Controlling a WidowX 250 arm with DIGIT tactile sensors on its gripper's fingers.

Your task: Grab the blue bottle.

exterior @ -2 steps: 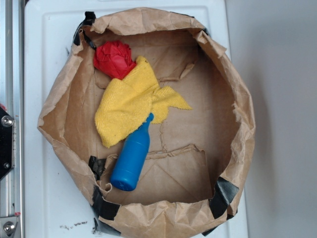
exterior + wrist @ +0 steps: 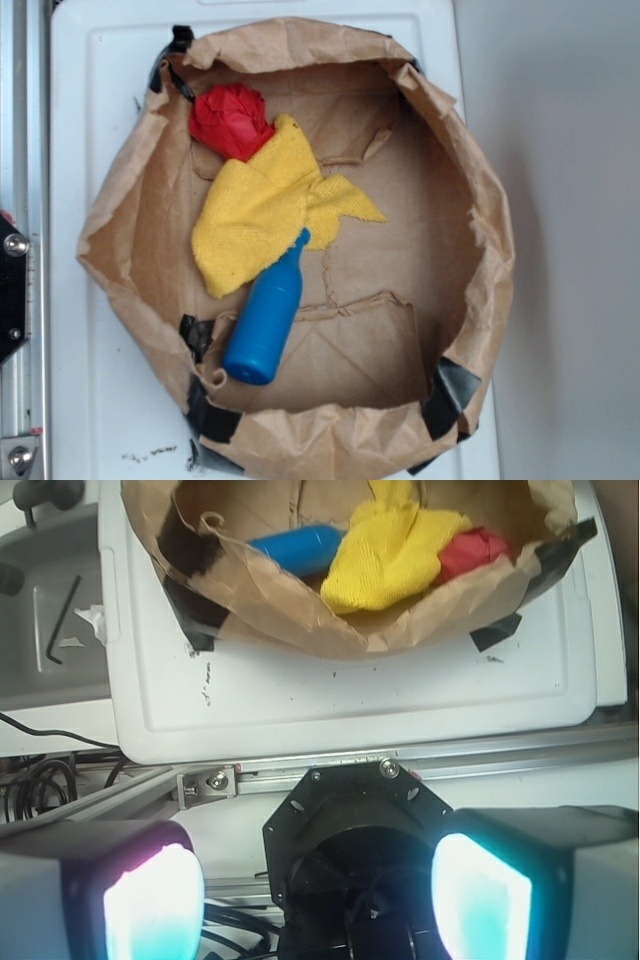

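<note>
From the exterior view we see the blue bottle [image 2: 264,322] lying on its side on the floor of a crumpled brown paper bag [image 2: 480,190] that sits open on a white tray [image 2: 85,400]. Its long axis runs on a slant: the flat base points toward the lower left of the picture, the narrow neck toward the upper right. The neck touches, and may tuck slightly under, the lower edge of a yellow cloth [image 2: 255,215], and a red crumpled cloth [image 2: 230,118] lies just beyond that. Our gripper does not show in this view.

In the wrist view we look out past our gripper [image 2: 320,895], whose two fingers stand wide apart at the bottom corners with nothing between them, so it is released. The bottle [image 2: 300,548] lies well ahead, near the top of the picture and a little left of centre, half hidden behind the bag's near wall [image 2: 300,610]. Here its long axis runs almost crosswise to our line of approach, neck toward the yellow cloth [image 2: 385,550] on the right. We judge the reach has barely begun: we must travel forward, clear the paper rim, then drop onto the body.
</note>
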